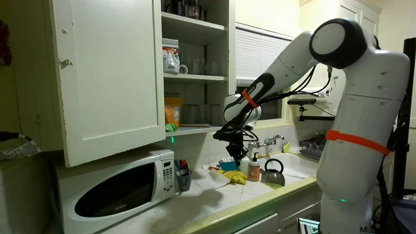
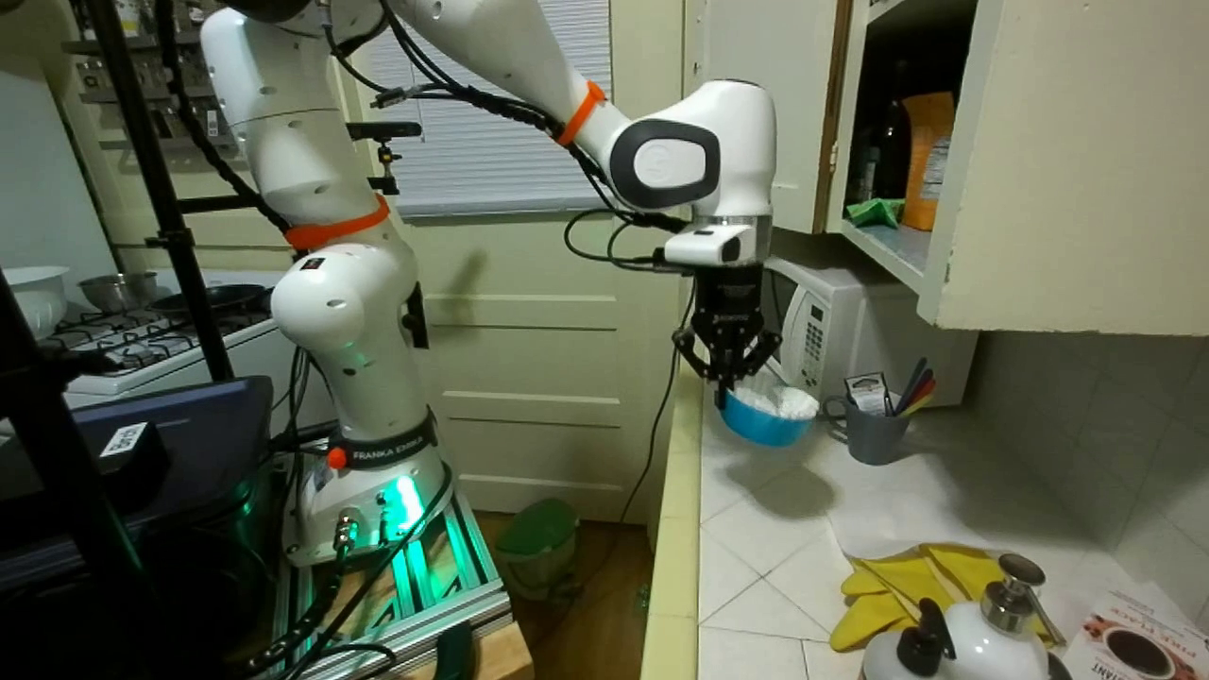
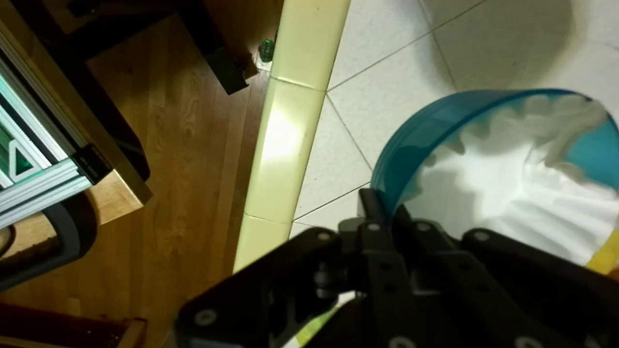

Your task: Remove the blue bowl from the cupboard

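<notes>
The blue bowl (image 1: 228, 165) hangs from my gripper above the white tiled counter, slightly tilted, with white fluted paper inside. It also shows in an exterior view (image 2: 763, 422) and, large, in the wrist view (image 3: 411, 137). My gripper (image 3: 387, 208) is shut on the bowl's rim, one fingertip outside the wall and one inside. In both exterior views the gripper (image 1: 240, 160) (image 2: 723, 389) points down, outside and below the cupboard. The white cupboard (image 1: 112, 74) stands with its panelled door open and its shelves showing. It also shows in an exterior view (image 2: 1086, 170).
A white microwave (image 1: 113, 188) stands under the cupboard door beside a grey mug of utensils (image 2: 874, 434). Yellow gloves (image 2: 907, 586), soap bottles (image 1: 254, 169) and a kettle (image 1: 273, 175) stand near the sink (image 1: 292, 162). The counter's yellow edge (image 3: 290, 125) borders the floor.
</notes>
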